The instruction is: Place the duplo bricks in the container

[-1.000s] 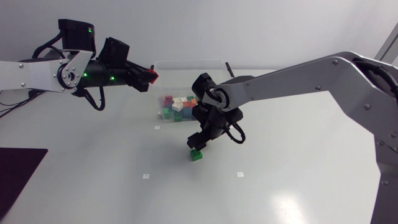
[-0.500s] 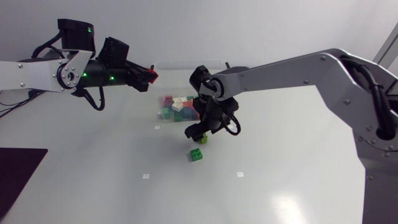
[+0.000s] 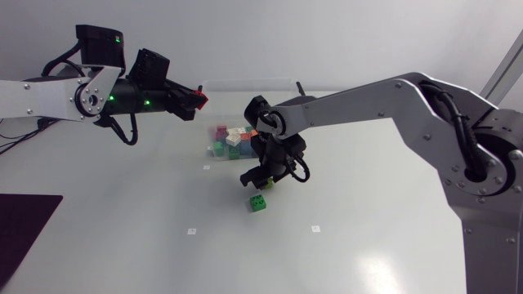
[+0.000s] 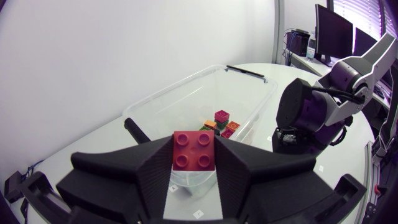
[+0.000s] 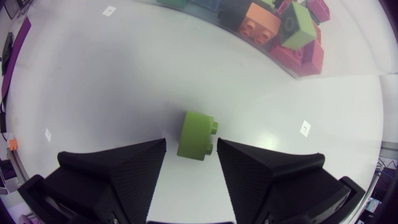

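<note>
My left gripper (image 3: 196,100) hangs above the table just left of the clear container (image 3: 245,82), shut on a red two-by-two brick (image 4: 194,149). Beyond that brick the container (image 4: 249,78) holds several coloured bricks (image 4: 221,121). My right gripper (image 3: 261,181) points down in front of the container. A lime-green brick (image 5: 196,135) lies on its side between its fingers. Its studs meet one finger, and a narrow gap shows at the other finger (image 5: 140,162), so my right gripper (image 5: 191,146) is open. A darker green brick (image 3: 258,203) sits on the table just nearer than this gripper.
Through the container's clear wall, orange, red and green bricks (image 5: 280,25) show a short way ahead of my right gripper. Small white markers (image 3: 191,231) dot the table. A dark mat (image 3: 24,229) covers the table's near left corner.
My right arm's elbow has swung left and its wrist has turned above the lime brick. Its fingers have drawn closer together around it. The left arm and its red brick have not moved.
</note>
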{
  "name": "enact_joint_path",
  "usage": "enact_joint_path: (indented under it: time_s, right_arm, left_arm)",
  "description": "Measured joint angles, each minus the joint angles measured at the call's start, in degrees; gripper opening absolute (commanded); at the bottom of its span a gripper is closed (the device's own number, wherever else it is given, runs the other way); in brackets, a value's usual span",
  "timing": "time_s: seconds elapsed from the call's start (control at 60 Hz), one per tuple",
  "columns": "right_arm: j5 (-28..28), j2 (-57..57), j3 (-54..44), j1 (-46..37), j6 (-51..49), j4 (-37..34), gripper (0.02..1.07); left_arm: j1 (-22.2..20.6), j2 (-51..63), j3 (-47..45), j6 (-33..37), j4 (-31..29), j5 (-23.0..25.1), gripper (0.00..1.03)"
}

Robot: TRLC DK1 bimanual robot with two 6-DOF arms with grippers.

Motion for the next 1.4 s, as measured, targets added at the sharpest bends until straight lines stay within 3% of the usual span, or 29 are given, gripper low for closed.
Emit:
enact_joint_path:
  time_s: [0.15, 0.433, 0.867, 1.217, 1.283, 1.35, 1.4]
  right_arm:
    - [0.04, 1.20, 0.42, 0.11, 0.28, 0.04, 0.39]
    - [0.20, 1.31, 0.87, 0.48, 0.70, 0.96, 0.31]
    - [0.22, -5.20, -3.65, 0.26, 0.85, 2.23, 0.31]
    - [0.24, -15.45, -2.25, -0.37, 0.85, -1.07, 0.31]
    - [0.22, -15.67, -0.87, -0.79, 0.85, -1.84, 0.31]
    - [0.22, -15.76, 0.87, -1.18, 0.85, -2.62, 0.31]
    - [0.20, -15.76, 2.49, -1.49, 0.85, -3.23, 0.31]
  left_arm:
    - [0.00, 0.00, 0.00, 0.00, 0.00, 0.00, 0.14]
    - [0.00, 0.00, 0.00, 0.00, 0.00, 0.00, 0.14]
    - [-0.31, 0.24, 0.68, 0.00, -0.02, -0.02, 0.14]
    - [-4.48, 7.13, 7.87, -0.17, 0.02, -3.41, 0.15]
    - [-4.83, 9.01, 9.25, -0.17, 0.02, -4.46, 0.27]
    - [-4.94, 10.67, 10.23, -0.17, 0.02, -5.20, 0.51]
    - [-5.05, 11.43, 10.62, -0.17, 0.00, -5.75, 0.74]
